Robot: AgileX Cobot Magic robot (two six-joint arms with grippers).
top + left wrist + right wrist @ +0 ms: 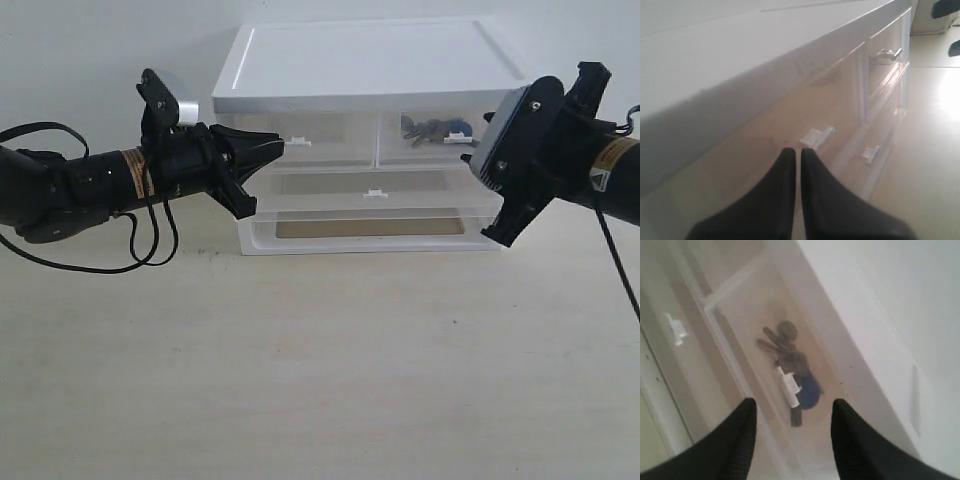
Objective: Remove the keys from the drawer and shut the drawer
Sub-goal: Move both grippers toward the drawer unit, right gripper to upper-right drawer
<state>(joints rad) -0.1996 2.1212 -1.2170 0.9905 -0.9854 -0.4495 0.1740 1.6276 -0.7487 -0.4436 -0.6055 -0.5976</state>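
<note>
The keys point(430, 128) lie inside the small translucent drawer point(440, 146) at the top right of the white cabinet point(365, 60). Seen through the plastic in the right wrist view, the keys point(785, 352) show a round blue fob point(809, 391) behind the drawer's white tab handle point(789, 386). The drawer front sits level with its neighbour. My right gripper point(792, 402) is open, its fingers either side of that handle, a little short of it; in the exterior view the right gripper point(472, 157) hovers at the drawer front. My left gripper point(278, 146) is shut and empty, its tips point(795, 151) just short of the top-left drawer's handle point(817, 136).
Below the two small drawers are a wider full-width drawer point(375, 185) with its own tab and a low bottom drawer point(370, 228). The cabinet stands on a pale tabletop point(320, 360) against a white wall.
</note>
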